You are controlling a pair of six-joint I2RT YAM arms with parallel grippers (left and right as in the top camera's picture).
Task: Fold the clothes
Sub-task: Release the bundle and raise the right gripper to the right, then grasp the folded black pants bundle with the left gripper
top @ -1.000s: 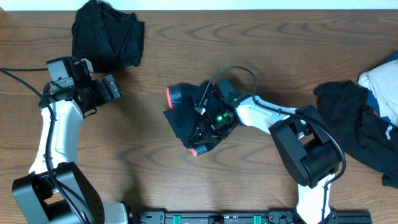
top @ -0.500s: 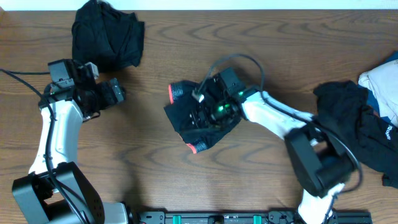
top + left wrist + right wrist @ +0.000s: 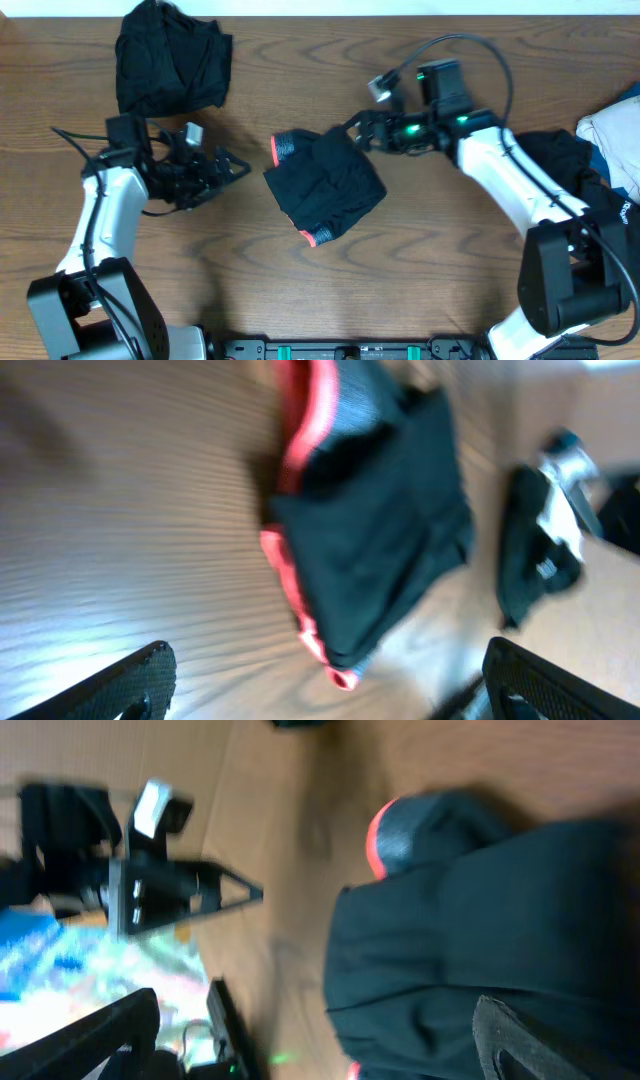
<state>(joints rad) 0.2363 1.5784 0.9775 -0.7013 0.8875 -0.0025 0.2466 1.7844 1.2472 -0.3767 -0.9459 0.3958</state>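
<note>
The folded garment (image 3: 325,188) lies mid-tabletop (image 3: 300,70) with bare wood on every side: a narrow strip on its left, toward the left gripper (image 3: 232,167), and broad open bands in front and behind. The right gripper (image 3: 360,132) hangs just at its far right corner, jaws wide, crowding that corner. A black heap (image 3: 170,58) fills the far left corner. A pile (image 3: 585,200) of black, white and blue cloth blocks the right edge, partly under the right arm
</note>
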